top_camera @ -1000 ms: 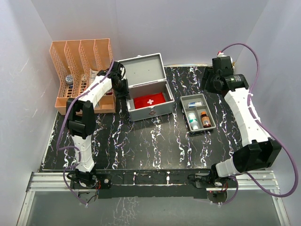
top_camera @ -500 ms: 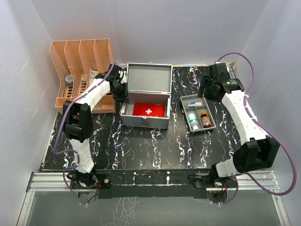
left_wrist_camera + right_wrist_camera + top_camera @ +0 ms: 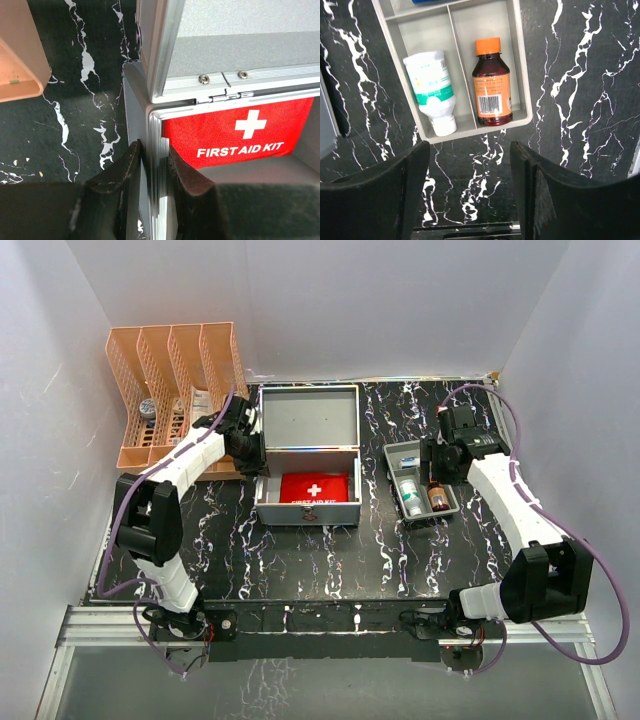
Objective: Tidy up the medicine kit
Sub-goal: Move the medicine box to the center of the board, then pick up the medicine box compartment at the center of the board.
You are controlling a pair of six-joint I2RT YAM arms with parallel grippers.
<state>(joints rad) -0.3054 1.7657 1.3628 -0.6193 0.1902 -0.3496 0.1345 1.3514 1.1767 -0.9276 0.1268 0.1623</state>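
At the left wall of the medicine kit (image 3: 132,90), the left gripper (image 3: 152,150) is clamped. One dark finger (image 3: 125,170) presses the outside of the wall and the other sits inside the case, with the thin metal edge squeezed between them. Just beyond the fingers, inside the kit, a red pouch (image 3: 235,132) lies flat, marked with a white cross and the words FIRST AID KIT. The lid (image 3: 240,50) stands open at the kit's far edge, hinged just above the pouch.

From above, the kit sits on the black marbled table (image 3: 300,560) near its middle, front latch toward the arm bases. An orange rack (image 3: 175,380) stands to the kit's left, close beside the left gripper.

To the right of the kit, the right gripper (image 3: 469,147) hangs with its fingers spread wide apart, holding nothing. Below it, just beside the kit's right wall, lies a grey divided tray (image 3: 517,60). One compartment holds a white bottle (image 3: 432,85) with a green label, lying on its side. The compartment farther from the kit holds a brown bottle (image 3: 491,85) with an orange cap.
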